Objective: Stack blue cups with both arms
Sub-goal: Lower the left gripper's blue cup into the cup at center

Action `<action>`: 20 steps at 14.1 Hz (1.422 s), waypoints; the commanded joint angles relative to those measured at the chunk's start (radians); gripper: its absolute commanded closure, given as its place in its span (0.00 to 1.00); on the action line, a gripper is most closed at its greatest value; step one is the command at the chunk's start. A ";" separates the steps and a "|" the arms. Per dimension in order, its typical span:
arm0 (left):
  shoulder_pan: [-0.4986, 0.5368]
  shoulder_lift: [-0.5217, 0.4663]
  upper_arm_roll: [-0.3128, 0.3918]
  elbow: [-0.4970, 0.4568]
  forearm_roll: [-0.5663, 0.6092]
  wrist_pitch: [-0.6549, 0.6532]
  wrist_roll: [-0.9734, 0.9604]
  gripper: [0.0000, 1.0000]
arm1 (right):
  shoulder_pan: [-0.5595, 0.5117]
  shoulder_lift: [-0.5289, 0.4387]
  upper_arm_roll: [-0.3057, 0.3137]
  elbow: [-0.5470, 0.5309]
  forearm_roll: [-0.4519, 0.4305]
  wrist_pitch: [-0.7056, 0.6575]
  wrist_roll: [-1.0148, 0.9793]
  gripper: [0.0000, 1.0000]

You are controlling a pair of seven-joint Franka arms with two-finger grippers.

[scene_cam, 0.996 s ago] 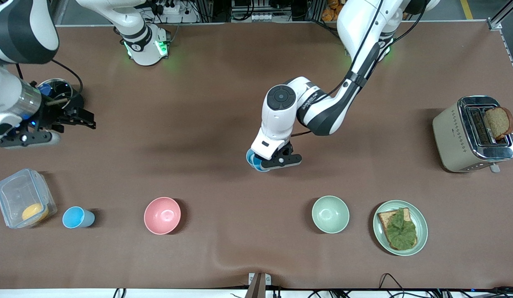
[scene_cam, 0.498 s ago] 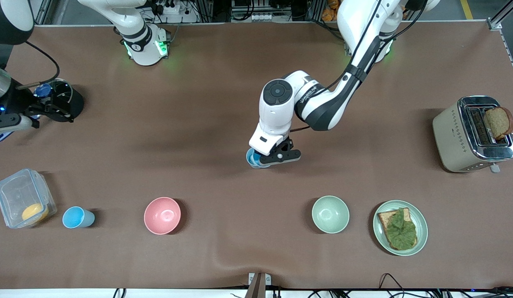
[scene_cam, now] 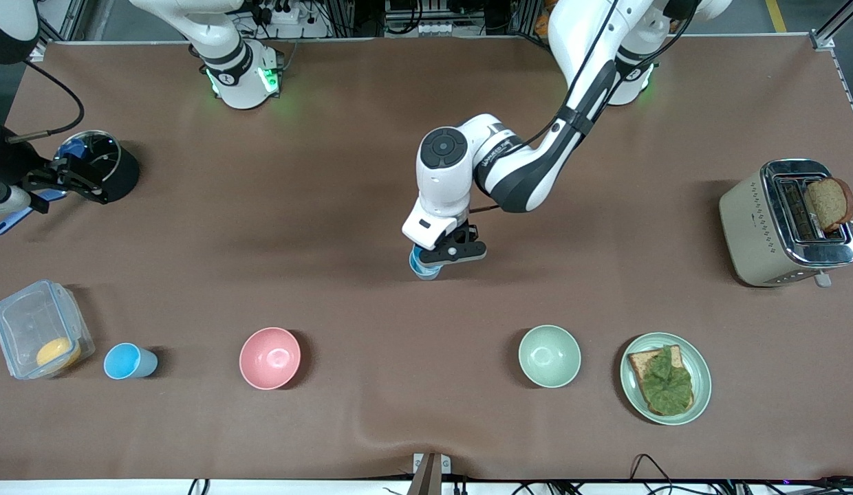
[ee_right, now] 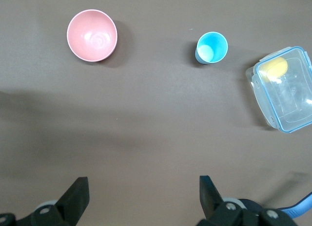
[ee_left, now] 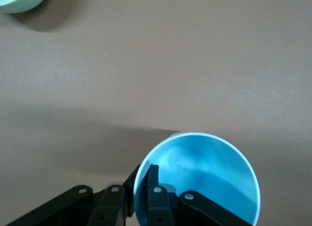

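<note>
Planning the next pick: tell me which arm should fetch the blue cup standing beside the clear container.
Right, probably. The right gripper hangs open at that end of the table, with the free blue cup in its wrist view. The left gripper is shut on the other blue cup mid-table.

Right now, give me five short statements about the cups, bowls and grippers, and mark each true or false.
1. The left gripper is shut on a blue cup. True.
2. The right gripper holds the other blue cup. False: it is open with nothing between its fingers, and that cup stands on the table.
3. The free blue cup stands between the clear container and the pink bowl. True.
4. The pale green bowl holds a cup. False: it holds nothing.
5. The two blue cups are already stacked. False: they are well apart.
</note>
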 commanded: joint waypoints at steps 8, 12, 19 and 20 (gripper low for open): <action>-0.018 0.027 0.010 0.033 0.069 0.000 -0.028 0.00 | -0.004 0.015 0.011 0.029 -0.018 -0.021 -0.005 0.00; -0.032 0.006 0.012 0.083 0.118 0.000 -0.016 0.00 | -0.012 0.024 0.011 0.029 -0.018 -0.021 -0.014 0.00; 0.117 -0.177 0.006 0.082 0.106 -0.064 0.272 0.00 | -0.016 0.024 0.013 0.029 -0.018 -0.021 -0.012 0.00; 0.153 -0.183 0.007 0.082 0.104 -0.064 0.342 0.00 | -0.016 0.024 0.013 0.029 -0.018 -0.021 -0.014 0.00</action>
